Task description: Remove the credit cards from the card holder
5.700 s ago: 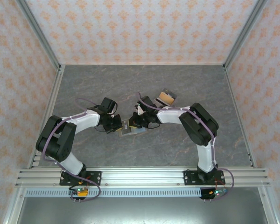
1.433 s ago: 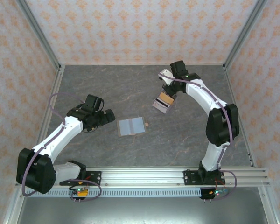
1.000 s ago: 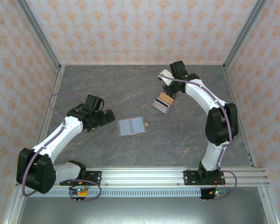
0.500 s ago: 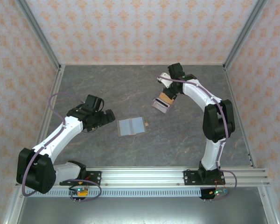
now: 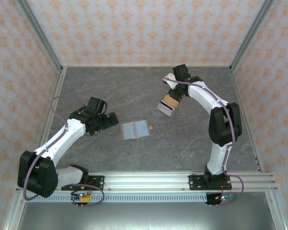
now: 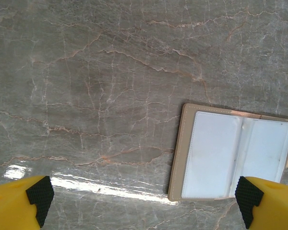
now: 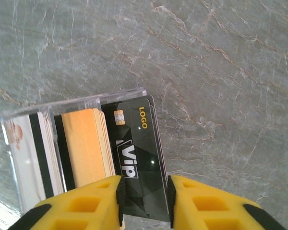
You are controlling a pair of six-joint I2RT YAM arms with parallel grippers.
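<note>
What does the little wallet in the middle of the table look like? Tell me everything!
The card holder lies open and flat, inside up, on the grey marbled table. Its rim looks tan and leathery; inside are two pale grey-blue panels with a fold between. A small brown tab sticks out of one edge. Its pockets look empty. Only the table touches it.

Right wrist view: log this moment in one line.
right gripper open over black card | credit cards in clear tray | card holder open | left gripper open

Bright, even overhead light; soft shadows; glare streak on table (image 6: 110, 186), left wrist view; focus sharp throughout.
</note>
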